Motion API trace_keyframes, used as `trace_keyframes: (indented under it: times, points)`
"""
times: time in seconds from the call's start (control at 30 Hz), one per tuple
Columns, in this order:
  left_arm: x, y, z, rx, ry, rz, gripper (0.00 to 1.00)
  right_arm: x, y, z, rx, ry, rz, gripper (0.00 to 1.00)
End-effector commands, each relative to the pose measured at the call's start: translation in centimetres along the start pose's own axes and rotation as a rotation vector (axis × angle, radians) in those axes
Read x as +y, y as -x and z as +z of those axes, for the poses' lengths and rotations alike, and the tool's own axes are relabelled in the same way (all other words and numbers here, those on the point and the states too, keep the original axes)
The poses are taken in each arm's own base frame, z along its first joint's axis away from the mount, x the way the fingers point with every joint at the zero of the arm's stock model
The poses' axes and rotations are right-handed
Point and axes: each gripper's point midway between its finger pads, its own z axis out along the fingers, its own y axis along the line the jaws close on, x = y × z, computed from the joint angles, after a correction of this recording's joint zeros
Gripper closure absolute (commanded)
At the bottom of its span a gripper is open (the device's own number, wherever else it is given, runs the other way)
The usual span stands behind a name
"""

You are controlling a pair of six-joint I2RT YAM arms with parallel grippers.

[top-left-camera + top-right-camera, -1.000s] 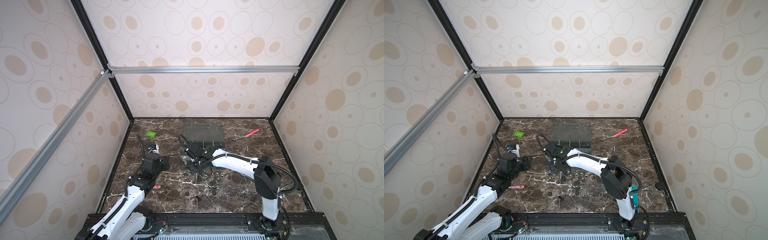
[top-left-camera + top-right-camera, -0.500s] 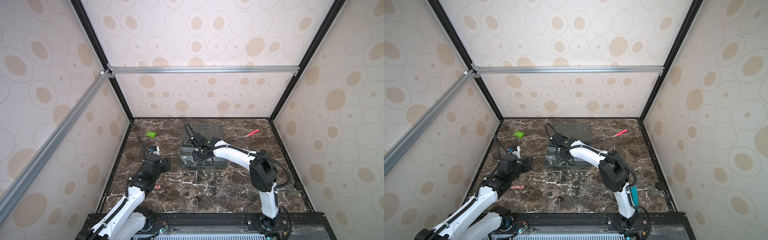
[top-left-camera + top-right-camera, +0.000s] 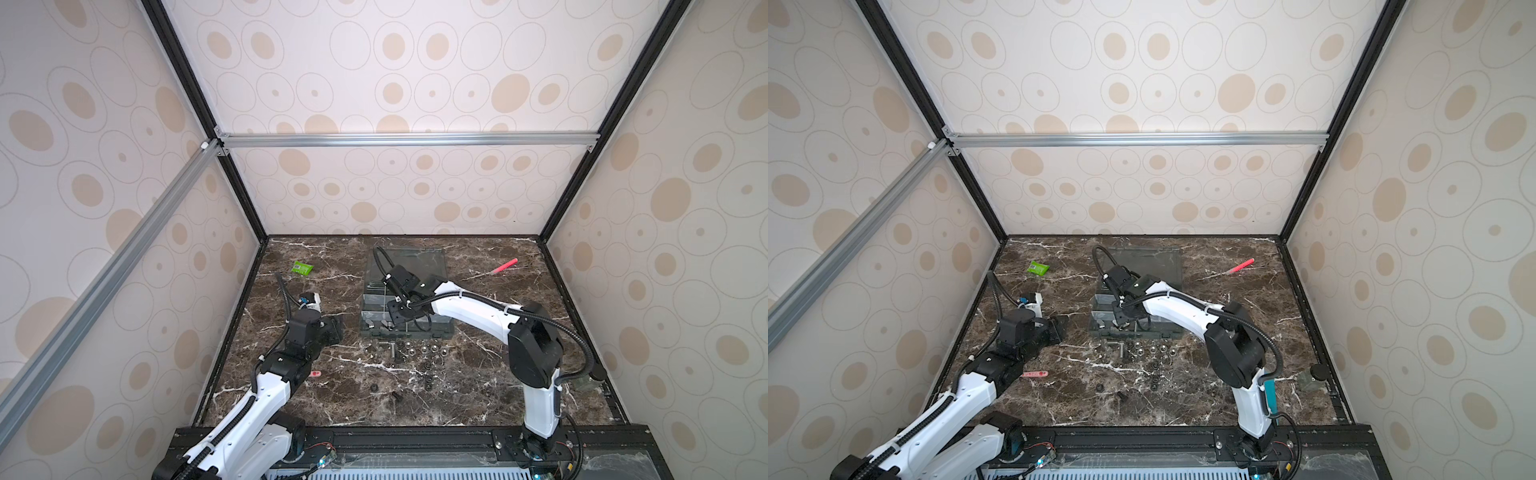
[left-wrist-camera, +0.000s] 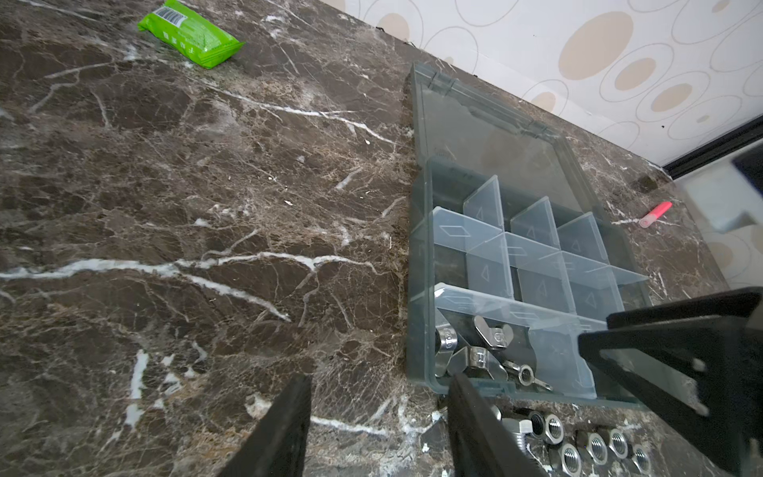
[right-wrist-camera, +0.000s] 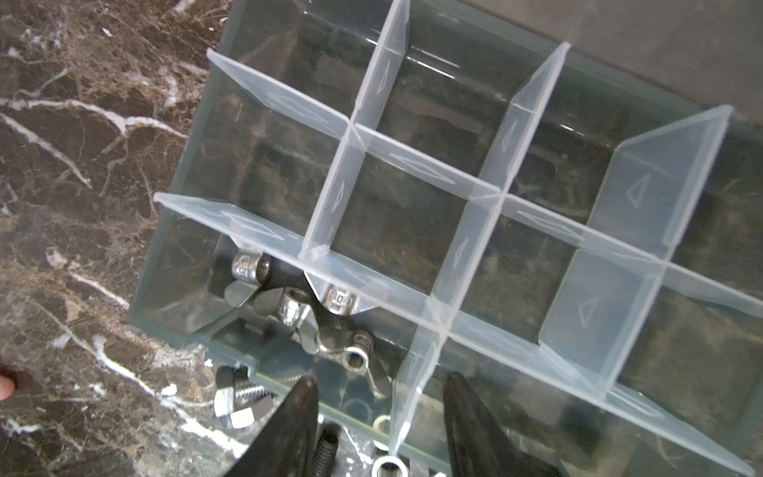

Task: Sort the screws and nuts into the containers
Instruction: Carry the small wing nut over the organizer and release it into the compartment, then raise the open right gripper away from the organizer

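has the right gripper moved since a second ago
Yes: the right gripper moved back from the loose nuts to above the organizer box, at its front left.

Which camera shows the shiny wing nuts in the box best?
The right wrist view: the wing nuts sit close, seen from above. The left wrist view shows them smaller, from the side; both top views show only tiny glints.

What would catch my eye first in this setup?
A grey organizer box with clear dividers sits mid-table, the right gripper open above its near edge. Shiny wing nuts lie in one corner cell, and hex nuts sit loose on the marble table in front. A green packet lies back left, a red pen back right.
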Motion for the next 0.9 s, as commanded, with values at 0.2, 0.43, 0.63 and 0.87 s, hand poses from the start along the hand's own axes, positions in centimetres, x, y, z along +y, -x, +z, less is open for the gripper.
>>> trace_keyframes:
  times: [0.2, 0.43, 0.63, 0.87]
  points:
    - [-0.1, 0.0, 0.6, 0.0, -0.01, -0.021, 0.47, -2.9, -1.3, -3.1, -0.066, -0.04, 0.09, 0.47]
    - [-0.5, 0.5, 1.0, -0.011, -0.023, -0.02, 0.47, -5.1, -3.9, -3.7, -0.054, -0.084, 0.139, 0.47]
    - [-0.8, 0.2, 1.6, 0.01, -0.037, -0.025, 0.48, -6.3, -5.3, -3.9, -0.05, -0.106, 0.182, 0.47]
    - [-0.9, 0.3, 1.5, 0.005, -0.041, -0.022, 0.48, -7.0, -5.9, -4.2, -0.05, -0.127, 0.191, 0.47]
